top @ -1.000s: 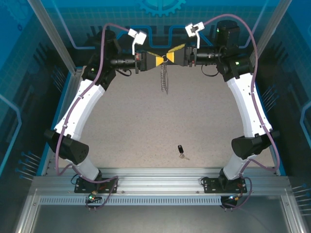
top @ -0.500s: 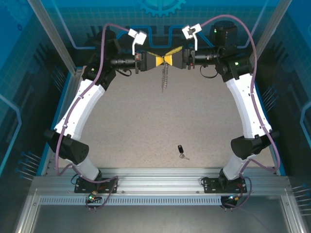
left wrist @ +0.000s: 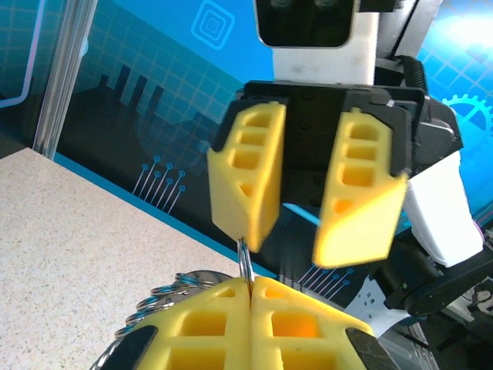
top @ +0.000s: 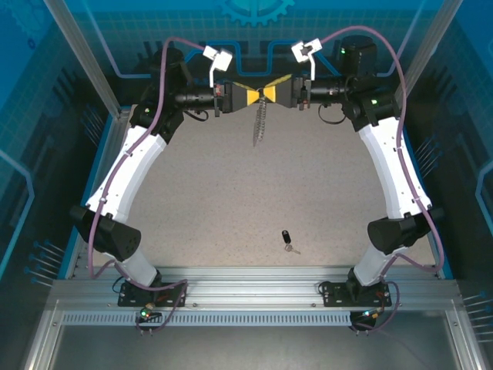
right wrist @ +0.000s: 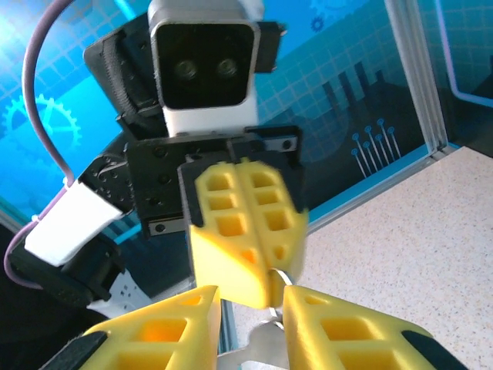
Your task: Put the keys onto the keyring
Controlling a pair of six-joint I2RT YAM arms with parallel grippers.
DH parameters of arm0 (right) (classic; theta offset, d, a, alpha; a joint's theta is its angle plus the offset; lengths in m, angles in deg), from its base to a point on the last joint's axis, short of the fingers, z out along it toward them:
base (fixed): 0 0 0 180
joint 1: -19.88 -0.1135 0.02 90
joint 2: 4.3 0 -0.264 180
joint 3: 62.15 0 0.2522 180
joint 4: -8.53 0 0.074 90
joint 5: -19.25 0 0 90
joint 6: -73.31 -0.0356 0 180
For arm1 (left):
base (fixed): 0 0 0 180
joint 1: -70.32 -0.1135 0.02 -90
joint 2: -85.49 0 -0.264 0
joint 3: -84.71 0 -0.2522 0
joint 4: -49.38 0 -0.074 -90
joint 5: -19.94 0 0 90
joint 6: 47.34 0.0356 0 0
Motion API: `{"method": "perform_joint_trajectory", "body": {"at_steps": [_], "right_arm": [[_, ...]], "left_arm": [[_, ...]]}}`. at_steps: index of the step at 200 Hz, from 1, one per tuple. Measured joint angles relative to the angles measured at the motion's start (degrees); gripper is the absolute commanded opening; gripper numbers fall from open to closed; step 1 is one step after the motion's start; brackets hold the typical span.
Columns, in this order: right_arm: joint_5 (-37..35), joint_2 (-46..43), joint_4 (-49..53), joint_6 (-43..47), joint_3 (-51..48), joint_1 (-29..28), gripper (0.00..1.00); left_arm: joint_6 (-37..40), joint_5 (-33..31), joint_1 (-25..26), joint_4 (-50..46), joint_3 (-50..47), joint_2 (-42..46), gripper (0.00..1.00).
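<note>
1. Pinching the keyring [left wrist: 244, 266] in mid-air over the table's [top: 216, 200] far edge, the left gripper [top: 253, 95] is clamped tight on it; the chain [top: 259, 123] dangles below.
2. Facing it, the right gripper [top: 276, 92] has its jaws narrow yet apart about the keyring's other side.
3. Near the near edge lies the key [top: 286, 239], well apart from both grippers. It looks tiny, light and stiff, and is best taken by its black head, leaving the blade free.
4. The keyring looks rigid and slippery; the chain may snag.
</note>
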Motion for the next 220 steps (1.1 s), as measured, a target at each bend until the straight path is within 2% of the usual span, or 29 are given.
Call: {"method": "perform_joint_trajectory", "body": {"at_steps": [36,100,167,220], "right_arm": [[0.2,-0.7,-4.0,-3.5,-1.9,3.3,0.32],[1.2,0.5,-2.6,-2.5,2.6,-0.8,0.34],[1.2,2.1,-0.5,-1.5,3.0,-1.2,0.34],[1.2,2.1,-0.2,-0.3,2.7,-1.4,0.2]], "left_arm": [[0.0,0.0,0.0,0.0,0.0,0.0,0.0],[0.0,0.0,0.0,0.0,0.0,0.0,0.0],[0.0,0.0,0.0,0.0,0.0,0.0,0.0],[0.0,0.2,0.0,0.0,0.0,0.0,0.0]]}}
